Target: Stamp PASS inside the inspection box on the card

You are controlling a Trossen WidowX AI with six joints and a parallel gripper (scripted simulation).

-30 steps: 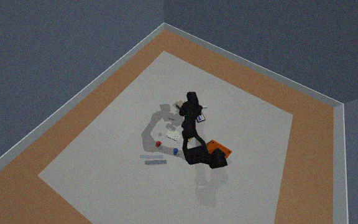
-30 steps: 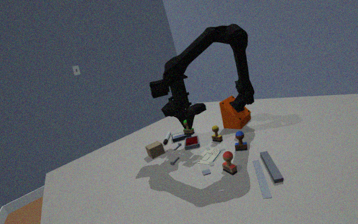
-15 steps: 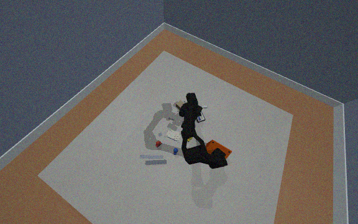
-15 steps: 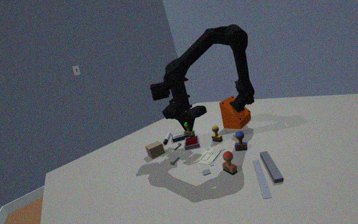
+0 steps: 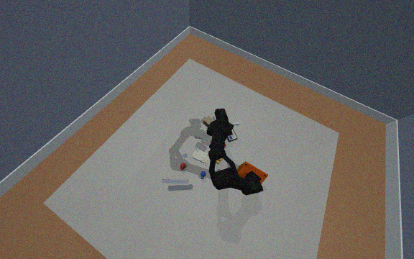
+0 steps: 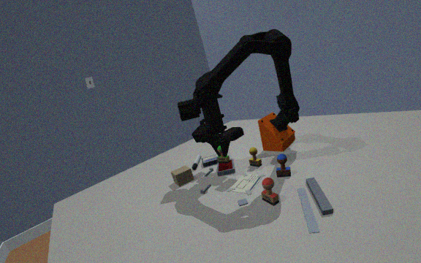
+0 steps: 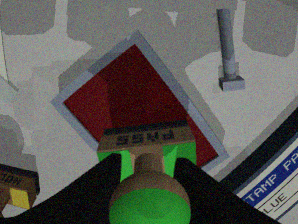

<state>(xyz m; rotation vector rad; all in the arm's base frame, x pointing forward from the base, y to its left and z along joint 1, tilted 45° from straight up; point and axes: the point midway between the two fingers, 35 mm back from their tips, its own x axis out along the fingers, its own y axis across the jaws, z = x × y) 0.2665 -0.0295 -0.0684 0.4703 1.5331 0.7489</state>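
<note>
End effector [image 6: 224, 151] [image 7: 148, 165] clamped on PASS stamp [image 6: 223, 156] [image 7: 150, 200], over six-o'clock side of red pad [image 6: 226, 166] [image 7: 145, 90] in wrist view; centre, lower level, press lightly

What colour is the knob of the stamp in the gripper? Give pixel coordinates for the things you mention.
Green on top [image 7: 150, 206], over brown wood; the wrist view shows it best.

"PASS" on green stamp [image 6: 224, 159] [image 7: 146, 140].
</note>
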